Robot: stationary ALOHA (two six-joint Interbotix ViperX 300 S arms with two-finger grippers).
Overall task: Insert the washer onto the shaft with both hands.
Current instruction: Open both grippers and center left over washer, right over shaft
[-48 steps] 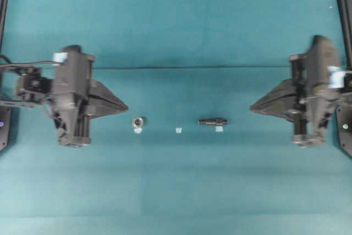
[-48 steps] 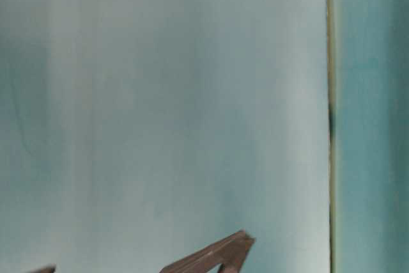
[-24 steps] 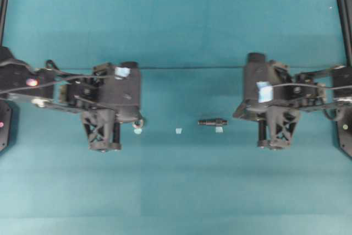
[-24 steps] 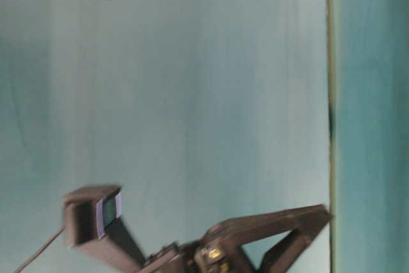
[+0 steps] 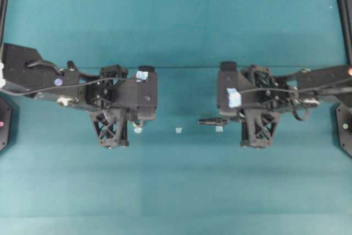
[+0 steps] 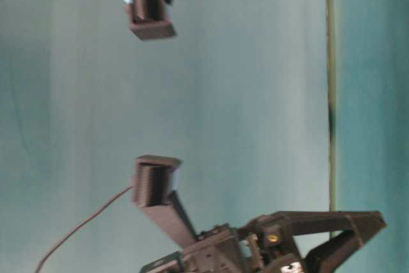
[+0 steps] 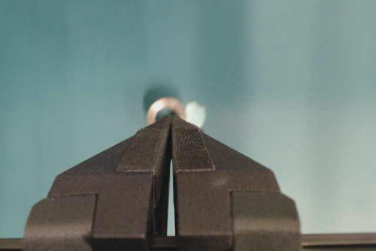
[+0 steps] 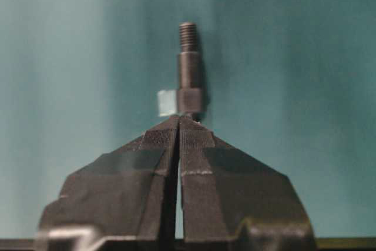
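Status: nothing picked up yet, whole job still ahead.

Landmark = middle tape square (image 5: 179,130) on teal mat (image 5: 176,191).

- Washer (image 7: 165,108): flat on mat, left of middle tape square, own pale tape bit just beside it. In overhead view mostly hidden under left arm; only wrist cam shows it properly.
- Shaft (image 8: 188,74): lying on mat right of middle tape square, threaded narrow end pointing toward that square, thick end toward right arm. Small tape bit (image 8: 167,102) touching or just beside thick end.
- Left gripper (image 7: 171,120): jaws fully closed, nothing between pads. Height of tips over washer, contact or not, can't tell.
- Right gripper (image 8: 178,120): jaws pressed together too, empty. Height of tips over thick end of shaft, touching or not, can't tell.

Table-level view: only arm bodies, no parts visible, no help.

Progress est: approach only. Remaining: open both sets of jaws, grab washer w/ left, grab shaft w/ right, lift, align hole w/ narrow end, slide on. Washer lying flat = likely fiddly pinch.
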